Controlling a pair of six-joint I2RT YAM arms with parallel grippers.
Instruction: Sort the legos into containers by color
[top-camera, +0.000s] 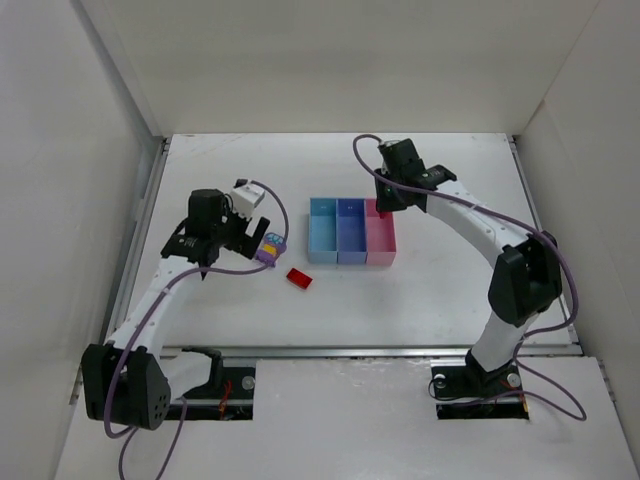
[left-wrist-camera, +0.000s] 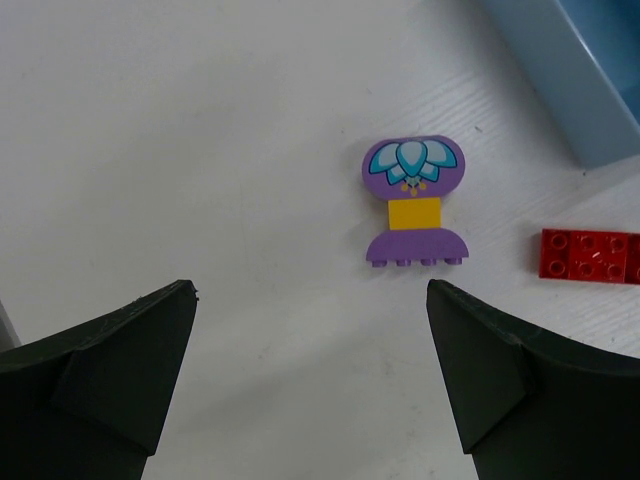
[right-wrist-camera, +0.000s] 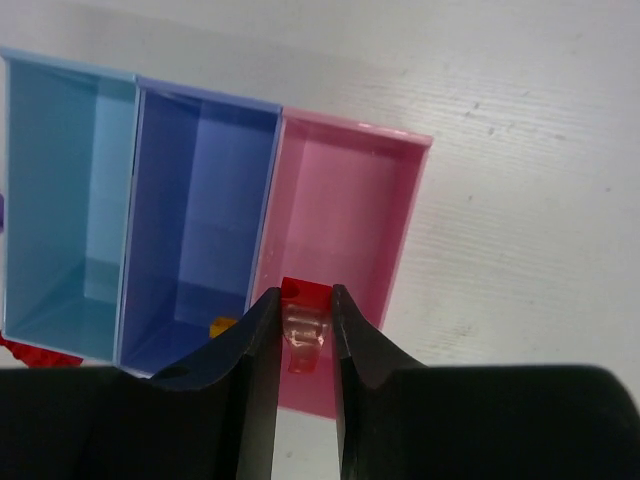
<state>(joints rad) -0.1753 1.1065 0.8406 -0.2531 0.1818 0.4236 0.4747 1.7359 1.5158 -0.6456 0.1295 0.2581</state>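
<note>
Your right gripper (right-wrist-camera: 305, 300) pinches a small red plastic brick (right-wrist-camera: 303, 345) directly over one end of the pink plastic bin (right-wrist-camera: 355, 130); your left gripper (left-wrist-camera: 310, 290) gapes wide, short of the purple flower-printed brick (left-wrist-camera: 413, 215).

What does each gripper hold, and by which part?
Right gripper pinches a red lego by its sides, over the pink bin. Left gripper holds nothing.
</note>
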